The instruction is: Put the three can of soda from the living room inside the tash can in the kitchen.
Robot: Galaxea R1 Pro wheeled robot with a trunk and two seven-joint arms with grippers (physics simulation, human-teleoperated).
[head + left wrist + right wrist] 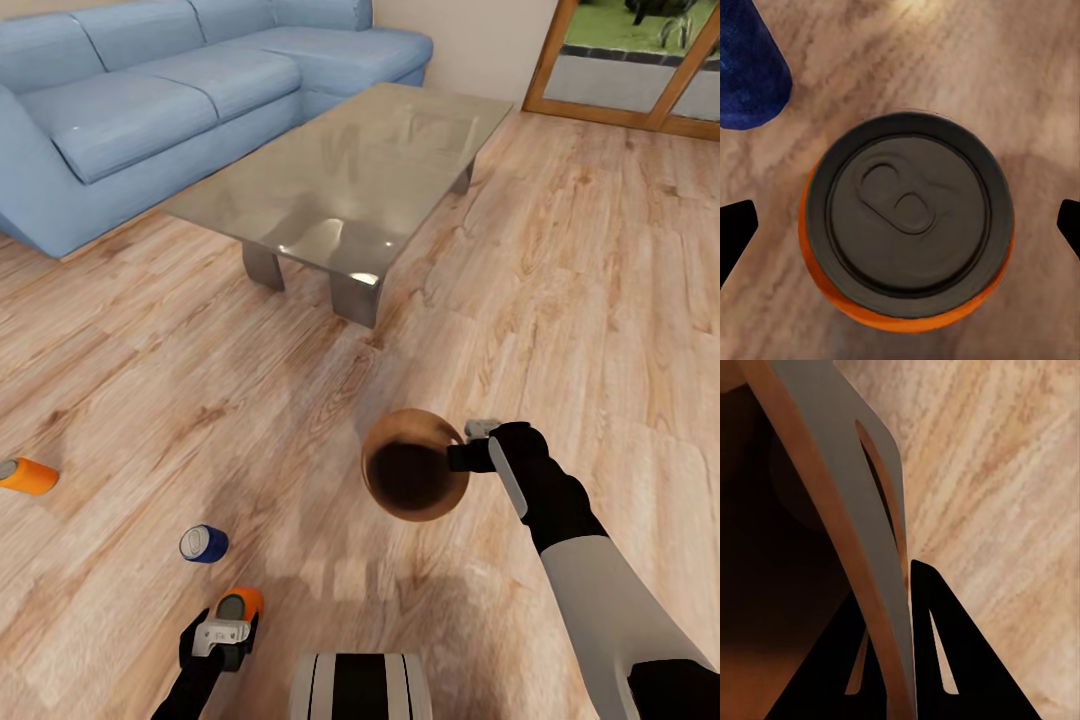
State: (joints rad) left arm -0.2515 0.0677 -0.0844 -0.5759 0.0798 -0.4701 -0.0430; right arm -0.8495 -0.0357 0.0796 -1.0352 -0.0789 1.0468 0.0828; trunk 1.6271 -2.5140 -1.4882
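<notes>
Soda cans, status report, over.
Left gripper open around upright orange can. Right gripper clamped on trash can rim. Blue can and second orange can standing on floor. Nothing in the way.

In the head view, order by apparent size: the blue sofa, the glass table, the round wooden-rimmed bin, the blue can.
Largest to smallest:
1. blue sofa
2. glass table
3. round wooden-rimmed bin
4. blue can

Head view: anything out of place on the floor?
Yes. The blue soda can and the far orange soda can stand upright on the wooden floor. The brown-rimmed round trash can hangs from the right gripper.
</notes>
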